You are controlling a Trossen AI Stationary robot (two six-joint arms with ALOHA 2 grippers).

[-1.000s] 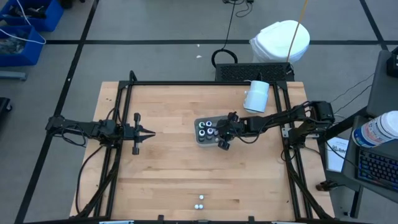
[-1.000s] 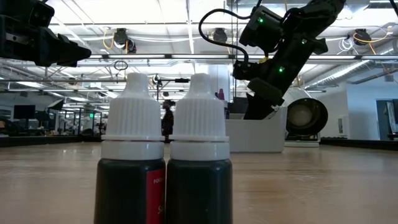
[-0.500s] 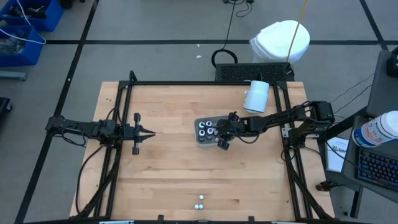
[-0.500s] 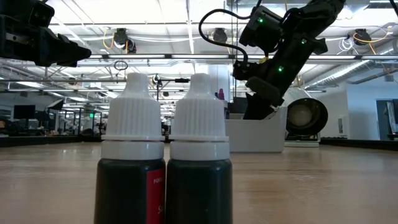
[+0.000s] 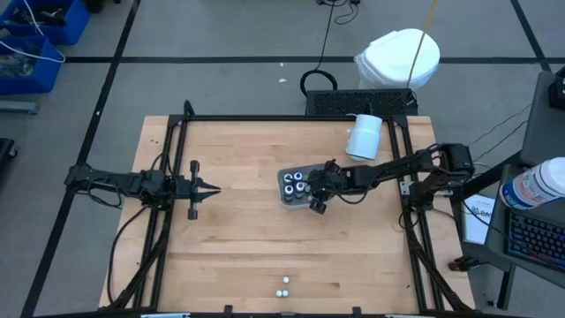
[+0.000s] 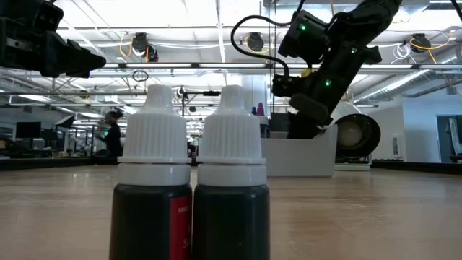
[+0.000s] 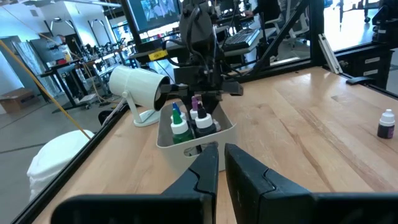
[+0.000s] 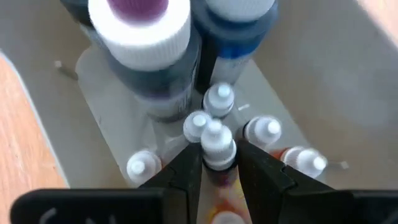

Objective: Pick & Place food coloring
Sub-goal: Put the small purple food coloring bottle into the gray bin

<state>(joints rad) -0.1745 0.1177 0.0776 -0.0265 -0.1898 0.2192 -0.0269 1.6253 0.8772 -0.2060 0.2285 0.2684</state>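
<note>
You are working on a wooden surface (image 5: 238, 238). Near its middle, a grey tray (image 5: 287, 196) is holding several food coloring bottles. Your right tool (image 8: 214, 163) is hanging inside that tray, its fingers sitting close on both sides of a small white-capped bottle (image 8: 215, 144); it looks like you are picking up this one. Next, you need to close on it. Your left tool (image 5: 214, 188) is waiting well apart, pressed together. Three more bottles (image 5: 282, 286) are standing near the front edge.

grey tray (image 5: 284, 198), white cylinder (image 5: 364, 136), wooden table (image 5: 238, 238)
</note>
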